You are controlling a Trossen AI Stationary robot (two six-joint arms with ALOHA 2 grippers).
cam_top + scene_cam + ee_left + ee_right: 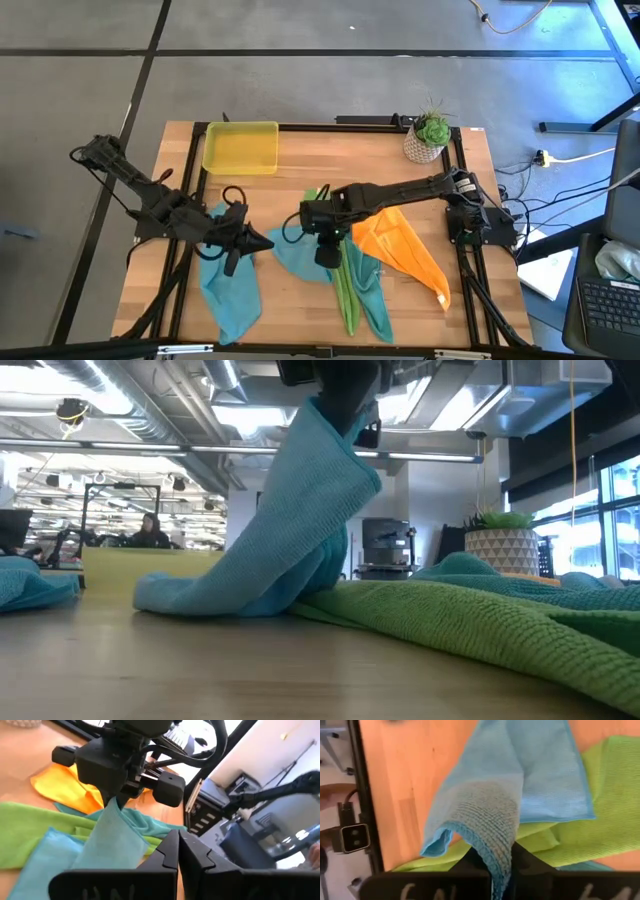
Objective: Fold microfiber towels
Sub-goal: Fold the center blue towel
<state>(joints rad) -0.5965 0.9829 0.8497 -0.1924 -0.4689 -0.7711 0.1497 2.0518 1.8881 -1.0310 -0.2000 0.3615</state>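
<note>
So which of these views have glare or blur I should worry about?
Low view: bright ceiling lights and windows behind, the near lime green towel soft. Left wrist view: washed-out background, the left gripper blurred up close. Right wrist view: the light blue towel sharp in the right gripper. High view: evenly lit.

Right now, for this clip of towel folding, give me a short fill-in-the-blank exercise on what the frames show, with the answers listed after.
1. The right gripper is shut on a light ____ towel, lifting one edge off the table.
2. Under that towel lies a long lime ____ towel.
3. The orange towel lies on the ____ side of the table in the high view.
4. The yellow tray stands at the back, while the left gripper is ____ and holds nothing.

Answers: blue; green; right; shut
</note>
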